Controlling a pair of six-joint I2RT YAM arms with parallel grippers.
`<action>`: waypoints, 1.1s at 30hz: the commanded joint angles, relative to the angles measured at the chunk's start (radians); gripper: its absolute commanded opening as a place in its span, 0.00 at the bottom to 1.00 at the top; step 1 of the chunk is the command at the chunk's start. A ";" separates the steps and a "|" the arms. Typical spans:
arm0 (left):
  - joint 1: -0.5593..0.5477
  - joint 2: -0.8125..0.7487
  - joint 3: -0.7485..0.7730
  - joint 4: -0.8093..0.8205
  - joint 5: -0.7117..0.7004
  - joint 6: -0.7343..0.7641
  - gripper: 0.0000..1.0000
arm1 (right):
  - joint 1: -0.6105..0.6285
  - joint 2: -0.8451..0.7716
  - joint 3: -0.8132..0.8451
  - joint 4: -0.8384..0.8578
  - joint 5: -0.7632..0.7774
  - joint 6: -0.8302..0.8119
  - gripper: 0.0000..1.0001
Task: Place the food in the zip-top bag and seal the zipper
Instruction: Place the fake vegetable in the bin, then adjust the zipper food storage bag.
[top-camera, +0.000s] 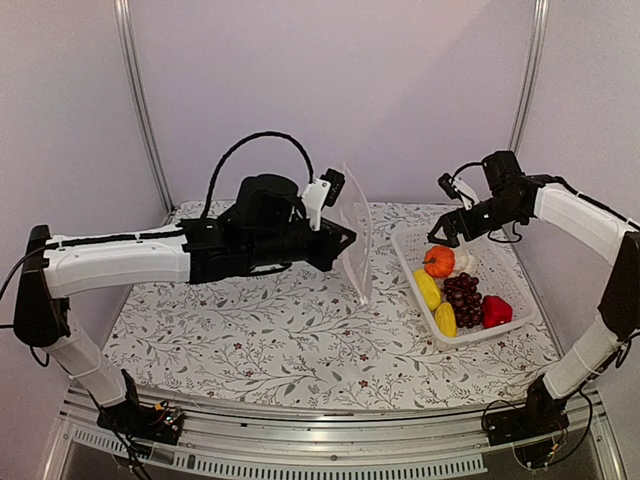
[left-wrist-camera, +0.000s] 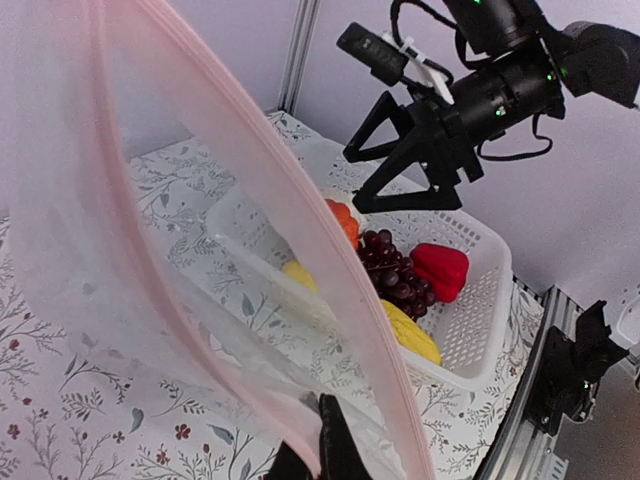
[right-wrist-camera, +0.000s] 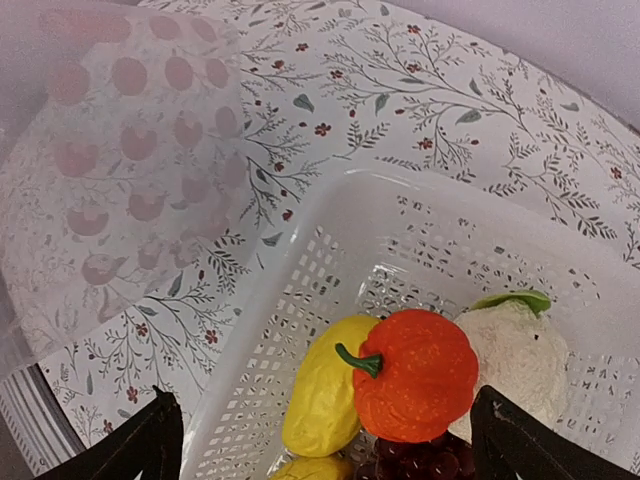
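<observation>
My left gripper (top-camera: 343, 240) is shut on the zipper edge of the clear zip-top bag (top-camera: 358, 245), holding it upright near the table's middle. In the left wrist view the dark fingertips (left-wrist-camera: 335, 445) pinch the bag (left-wrist-camera: 150, 260), and its pinkish zipper (left-wrist-camera: 300, 225) runs diagonally across the frame. The food lies in a white lattice basket (top-camera: 470, 340): an orange piece (right-wrist-camera: 415, 375), cauliflower (right-wrist-camera: 515, 350), yellow pieces (top-camera: 427, 288), grapes (top-camera: 463, 298) and a red pepper (top-camera: 496, 311). My right gripper (top-camera: 455, 228) hangs open above the basket's far end, its fingers (right-wrist-camera: 150, 445) straddling the orange piece without touching it.
The basket wall (right-wrist-camera: 290, 300) stands at the right of the floral tablecloth (top-camera: 250, 330). The bag's side fills the upper left of the right wrist view. Metal frame posts (top-camera: 140, 100) rise at the back corners.
</observation>
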 joint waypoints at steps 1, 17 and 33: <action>-0.009 0.050 0.045 0.006 -0.023 -0.028 0.00 | 0.080 -0.083 0.055 -0.015 -0.177 -0.033 0.99; -0.038 0.138 0.127 -0.068 -0.120 -0.108 0.00 | 0.336 0.009 0.130 0.180 -0.259 0.168 0.72; -0.071 0.186 0.159 -0.360 -0.738 -0.511 0.00 | 0.372 0.031 0.114 0.218 0.177 0.350 0.00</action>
